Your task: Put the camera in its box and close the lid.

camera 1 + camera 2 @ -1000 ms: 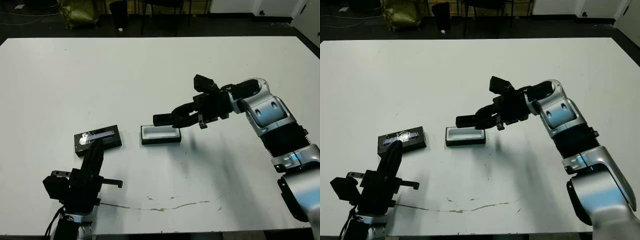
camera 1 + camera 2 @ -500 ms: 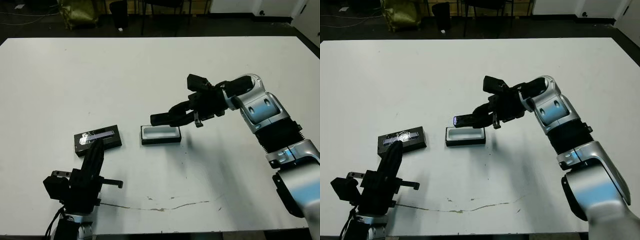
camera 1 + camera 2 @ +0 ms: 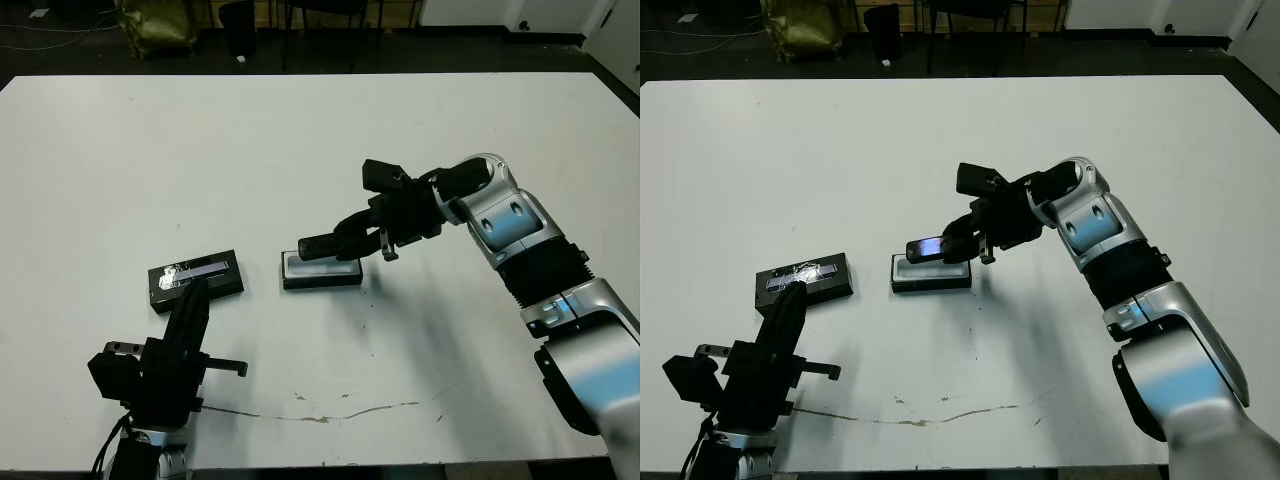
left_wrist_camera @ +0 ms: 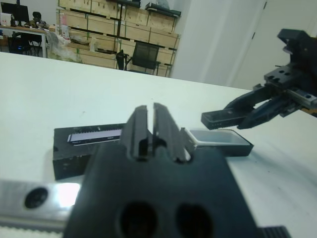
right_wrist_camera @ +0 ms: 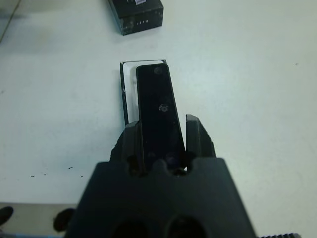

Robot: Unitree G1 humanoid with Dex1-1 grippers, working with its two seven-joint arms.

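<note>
Between the right jaws, camera [image 3: 328, 245] hangs above box [image 3: 322, 271].

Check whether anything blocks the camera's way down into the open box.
Nothing visible does. The right hand holds the slim black camera just above the shallow black box with white lining, whose opening shows nothing inside. The flat black lid with pale stripe lies apart on the white table.

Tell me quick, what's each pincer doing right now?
Left pincer: shut, holding nothing, near the lid.
Right pincer: shut on the camera, held above the box.
</note>
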